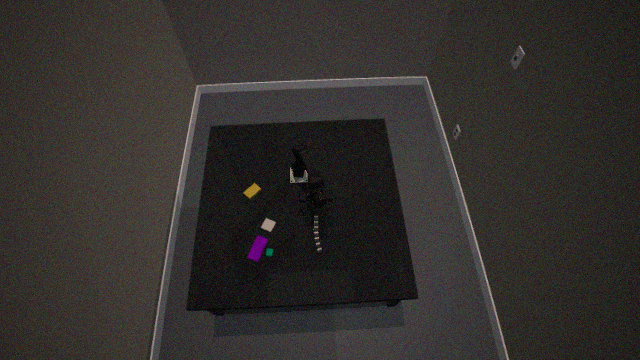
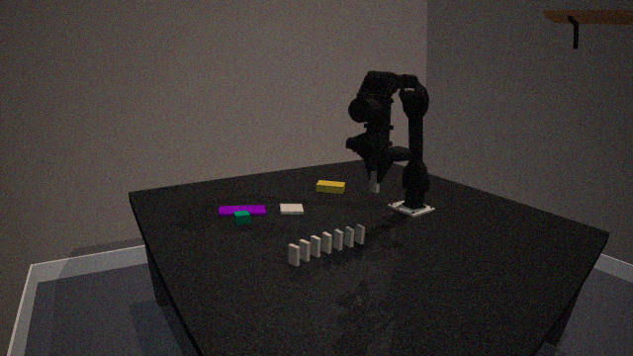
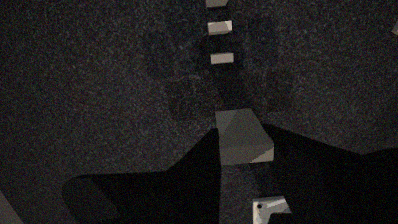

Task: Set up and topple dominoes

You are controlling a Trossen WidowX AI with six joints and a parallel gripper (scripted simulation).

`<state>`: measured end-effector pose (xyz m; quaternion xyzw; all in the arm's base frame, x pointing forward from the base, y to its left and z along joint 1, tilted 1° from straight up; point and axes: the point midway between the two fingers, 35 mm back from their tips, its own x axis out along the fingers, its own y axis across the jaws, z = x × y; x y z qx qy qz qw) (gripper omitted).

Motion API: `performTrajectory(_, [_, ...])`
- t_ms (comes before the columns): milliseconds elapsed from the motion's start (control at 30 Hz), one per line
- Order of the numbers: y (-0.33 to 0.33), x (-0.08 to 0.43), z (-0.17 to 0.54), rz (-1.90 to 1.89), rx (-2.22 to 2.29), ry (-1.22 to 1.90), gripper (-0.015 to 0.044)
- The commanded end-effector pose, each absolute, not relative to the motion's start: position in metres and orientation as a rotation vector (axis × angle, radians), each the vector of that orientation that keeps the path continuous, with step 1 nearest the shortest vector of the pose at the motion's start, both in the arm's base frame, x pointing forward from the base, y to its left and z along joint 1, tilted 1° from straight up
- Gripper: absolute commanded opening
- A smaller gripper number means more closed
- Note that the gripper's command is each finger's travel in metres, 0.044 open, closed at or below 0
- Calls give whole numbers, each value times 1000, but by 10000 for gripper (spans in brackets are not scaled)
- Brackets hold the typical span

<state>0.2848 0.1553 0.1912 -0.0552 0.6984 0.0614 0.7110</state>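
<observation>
A row of several pale dominoes [image 1: 317,232] [image 2: 326,242] stands on the black table [image 1: 355,250] [image 2: 470,257]. In the wrist view the row's nearest dominoes [image 3: 222,58] show ahead, at the top. My gripper [image 2: 375,181] [image 3: 238,133] is shut on one pale domino [image 2: 375,187] [image 3: 242,145]. It holds the domino in the air beyond the row's end on the arm's side, in line with the row and apart from it. In the overhead view the dark arm [image 1: 312,195] hides the held domino.
The arm's white base plate [image 1: 298,176] [image 2: 411,209] stands just behind the row. To the row's left lie a yellow block [image 1: 252,190] [image 2: 330,186], a white flat block [image 1: 268,224] [image 2: 292,209], a purple bar [image 1: 257,248] [image 2: 228,210] and a green cube [image 1: 269,252] [image 2: 241,217].
</observation>
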Motion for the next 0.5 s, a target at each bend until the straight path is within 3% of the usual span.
performTrajectory(0, [155, 286, 189, 114, -109, 1556, 107])
performTrajectory(467, [159, 294, 134, 115, -108, 1555, 107])
